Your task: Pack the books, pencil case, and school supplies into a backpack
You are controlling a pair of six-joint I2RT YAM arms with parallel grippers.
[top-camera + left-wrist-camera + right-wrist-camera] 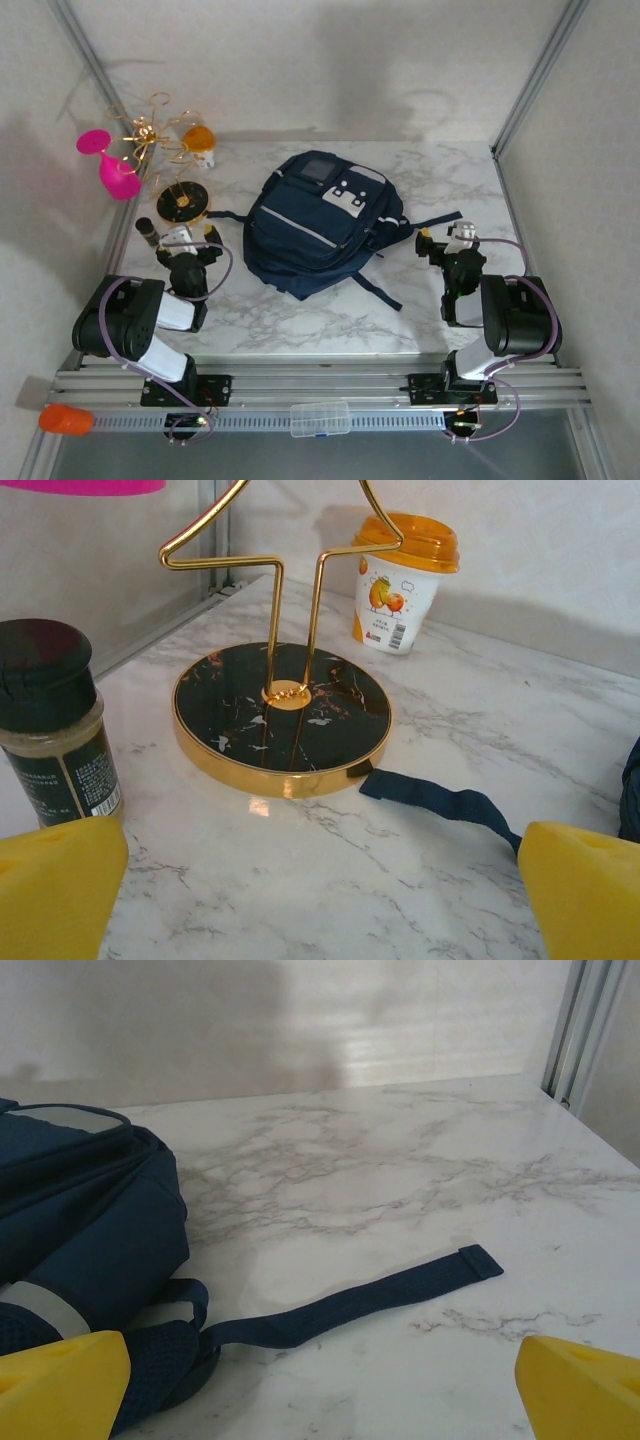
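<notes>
Currently idle: left gripper (188, 240) and right gripper (445, 240) both spread wide, empty, flanking backpack (320, 225) lying mid-table. Risks: loose strap (350, 1303) snagging during right-side approach; gold stand (282, 720) and spice jar (55, 740) knocked over during left reach.

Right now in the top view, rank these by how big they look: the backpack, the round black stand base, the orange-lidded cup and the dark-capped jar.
1. backpack, by far the largest.
2. round black stand base.
3. orange-lidded cup and dark-capped jar: both small and look alike, so I won't rank them.
</notes>
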